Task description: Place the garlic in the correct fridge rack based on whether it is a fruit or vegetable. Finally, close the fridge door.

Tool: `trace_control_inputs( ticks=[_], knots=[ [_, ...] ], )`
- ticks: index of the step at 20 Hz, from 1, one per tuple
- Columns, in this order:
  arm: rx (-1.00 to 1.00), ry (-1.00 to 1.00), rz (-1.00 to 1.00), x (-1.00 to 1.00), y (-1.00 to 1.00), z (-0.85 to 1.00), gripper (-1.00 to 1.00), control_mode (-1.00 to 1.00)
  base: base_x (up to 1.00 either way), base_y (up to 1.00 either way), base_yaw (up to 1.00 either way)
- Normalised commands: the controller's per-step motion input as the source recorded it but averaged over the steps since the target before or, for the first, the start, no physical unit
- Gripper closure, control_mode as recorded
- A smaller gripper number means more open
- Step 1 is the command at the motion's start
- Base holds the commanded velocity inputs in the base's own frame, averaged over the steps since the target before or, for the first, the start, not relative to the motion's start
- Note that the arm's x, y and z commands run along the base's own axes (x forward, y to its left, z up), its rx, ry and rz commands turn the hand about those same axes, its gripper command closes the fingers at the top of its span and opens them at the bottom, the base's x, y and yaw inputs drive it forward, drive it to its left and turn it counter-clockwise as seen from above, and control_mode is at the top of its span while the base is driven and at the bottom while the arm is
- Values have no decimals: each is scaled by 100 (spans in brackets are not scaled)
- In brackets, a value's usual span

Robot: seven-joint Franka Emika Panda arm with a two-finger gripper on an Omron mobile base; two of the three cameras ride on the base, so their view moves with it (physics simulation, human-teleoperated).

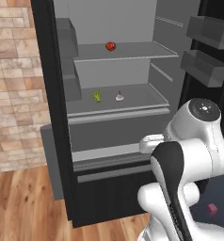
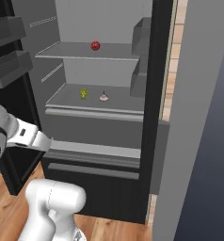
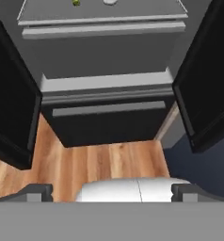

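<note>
Kitchen fridge stands open, garlic on the rack beside the green vegetable; claw apart, empty; door needs closing

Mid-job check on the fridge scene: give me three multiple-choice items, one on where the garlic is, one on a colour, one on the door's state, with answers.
1. Where does the garlic lie?
A. on the upper shelf
B. on the fridge rack, beside the green vegetable
C. on the floor

2. What colour is the round fruit on the upper shelf?
A. red
B. yellow
C. purple

3. How does the fridge door stand?
A. shut
B. removed
C. swung open

Answers: 1 B, the bulb sits on the lower shelf right of the green vegetable. 2 A, it renders red. 3 C, its inner bins face the camera.
</note>
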Motion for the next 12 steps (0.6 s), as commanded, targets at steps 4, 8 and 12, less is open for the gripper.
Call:
trace_control_inputs(
  ticks=[4,8,12],
  knots=[
    [-30,-25,26,-59,100,74,-100,-100,0,0,0],
    [-29,-22,26,-66,95,41,-100,-100,0,0,0],
    [-29,-15,23,-25,100,27,-100,-100,0,0,0]
  ],
)
